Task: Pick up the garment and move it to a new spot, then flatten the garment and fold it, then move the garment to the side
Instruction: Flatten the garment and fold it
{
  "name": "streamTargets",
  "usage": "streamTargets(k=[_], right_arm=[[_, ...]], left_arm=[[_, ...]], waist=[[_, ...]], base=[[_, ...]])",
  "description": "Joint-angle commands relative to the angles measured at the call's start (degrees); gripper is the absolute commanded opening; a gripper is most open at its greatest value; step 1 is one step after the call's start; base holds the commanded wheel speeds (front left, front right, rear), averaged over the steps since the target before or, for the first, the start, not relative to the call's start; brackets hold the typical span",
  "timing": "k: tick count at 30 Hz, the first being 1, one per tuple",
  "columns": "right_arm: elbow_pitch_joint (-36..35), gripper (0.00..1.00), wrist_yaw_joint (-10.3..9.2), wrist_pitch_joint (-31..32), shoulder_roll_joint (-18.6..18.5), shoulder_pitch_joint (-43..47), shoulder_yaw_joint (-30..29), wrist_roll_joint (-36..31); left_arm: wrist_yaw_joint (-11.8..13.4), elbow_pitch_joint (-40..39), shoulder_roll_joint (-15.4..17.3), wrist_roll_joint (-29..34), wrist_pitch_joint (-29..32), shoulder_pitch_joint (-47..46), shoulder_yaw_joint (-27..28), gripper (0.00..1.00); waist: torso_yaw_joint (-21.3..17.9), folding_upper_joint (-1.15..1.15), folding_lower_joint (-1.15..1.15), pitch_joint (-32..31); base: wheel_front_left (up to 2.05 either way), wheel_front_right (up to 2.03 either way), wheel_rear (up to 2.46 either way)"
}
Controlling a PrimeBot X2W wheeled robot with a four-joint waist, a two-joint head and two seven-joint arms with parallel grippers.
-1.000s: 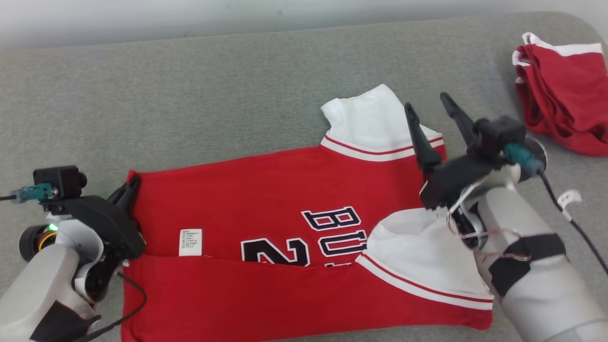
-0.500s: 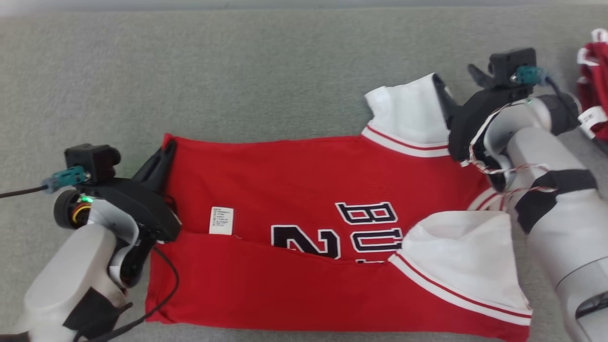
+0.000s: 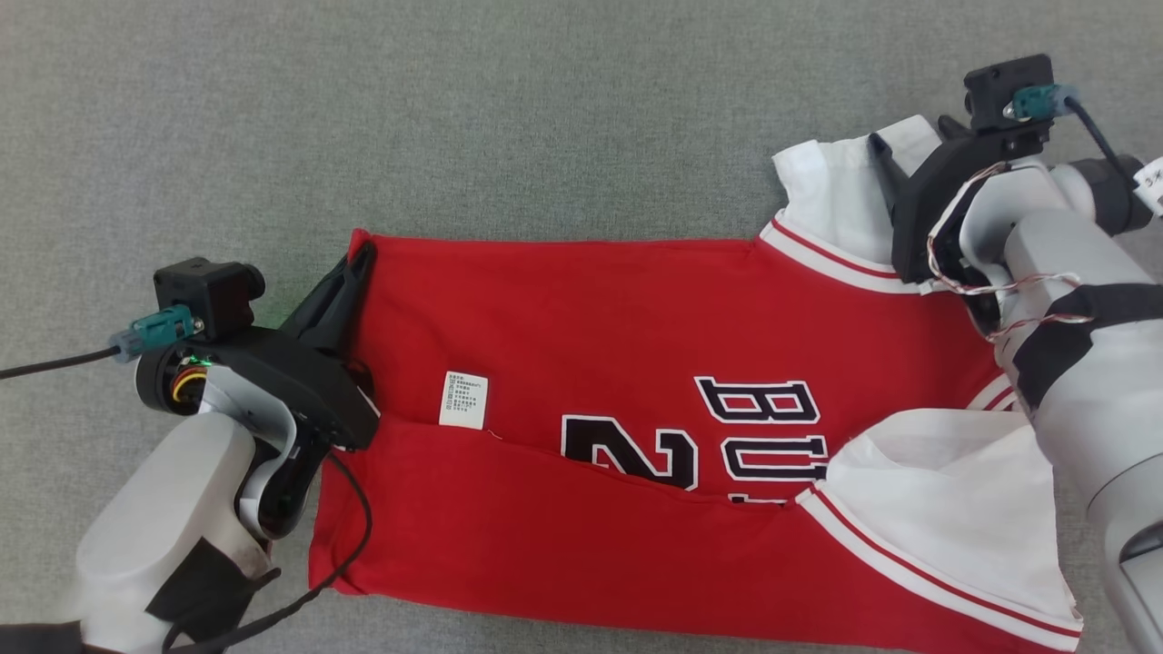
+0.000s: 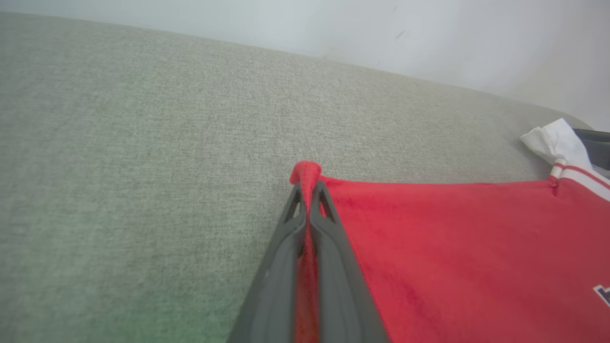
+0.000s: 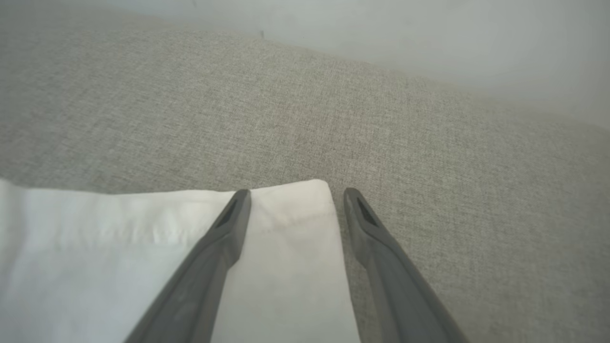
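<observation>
The left fingers [image 4: 286,252] are clamped shut on the far-left hem corner [image 4: 306,171] of the red jersey [image 3: 591,318]. A nub of cloth pokes out past their tips, and the pinch looks meant to anchor or lift that corner for a fold. The right fingers [image 5: 212,259] are spread wide and hold nothing. They straddle the end of the white far sleeve [image 5: 286,247] at the far right, one tip over the cloth and the other just off its edge, probably lining up to take it so that both ends of the far edge can be carried together. The jersey lies spread across the middle of the bench [image 3: 454,109]. Its near long edge is folded up over the lettering, the near sleeve [image 3: 945,490] lies on top at the right, and a small white label [image 3: 463,400] sits by the fold. The bench has a grey woven cover, and a plain pale wall [image 4: 429,38] rises behind it.
</observation>
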Motion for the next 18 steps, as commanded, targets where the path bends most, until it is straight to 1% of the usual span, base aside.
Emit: streamTargets(k=[1,5,6,7,8,9,11,18], right_arm=[[0.6,1.0,-0.12,0.0,-0.3,-0.8,0.2,-0.4],[2.1,1.0,-0.12,1.2,-0.2,-1.4,0.5,-0.8],[2.4,0.48,-0.12,1.8,-0.1,-1.4,0.5,-0.8],[2.8,0.31,-0.12,2.4,0.0,-1.5,0.5,-0.8],[3.0,0.0,-0.12,3.1,0.2,-1.3,0.5,-0.7],[3.2,0.0,-0.12,3.4,0.2,-1.2,0.5,-0.6],[3.0,0.0,-0.13,2.1,0.1,-1.8,0.5,-0.6],[2.2,0.0,-0.13,-8.2,-1.6,-4.2,-0.3,-1.9]], left_arm=[[0.1,-0.2,0.0,0.0,-0.5,-0.9,-0.2,0.0],[0.1,-0.2,0.0,-0.4,-0.6,-1.3,-0.6,0.0],[0.1,-0.2,0.1,-0.4,-0.7,-1.3,-0.7,0.0],[0.1,-0.3,0.2,-0.5,-0.9,-1.3,-0.8,0.0],[0.1,-0.3,0.3,-0.6,-0.9,-1.3,-0.9,0.0],[0.1,-0.3,0.3,-0.8,-1.0,-1.3,-1.0,0.0],[0.1,0.0,0.4,-1.1,-1.1,-1.4,-1.1,0.0],[0.1,1.2,0.7,-2.4,-2.0,-0.1,-1.9,0.0]], waist=[[0.3,0.0,0.0,0.6],[0.3,0.0,0.0,1.2],[0.3,0.0,0.0,1.3],[0.3,0.0,0.0,1.4],[0.2,0.0,0.0,1.5],[0.2,0.0,0.0,1.5],[0.0,0.0,0.0,1.4],[-0.6,0.0,0.0,-0.6]], base=[[0.0,0.0,0.0],[0.0,0.0,0.0],[0.0,0.0,0.0],[0.0,0.0,0.0],[0.0,0.0,0.0],[0.0,0.0,0.0],[0.0,0.0,0.0],[0.0,0.0,0.0]])
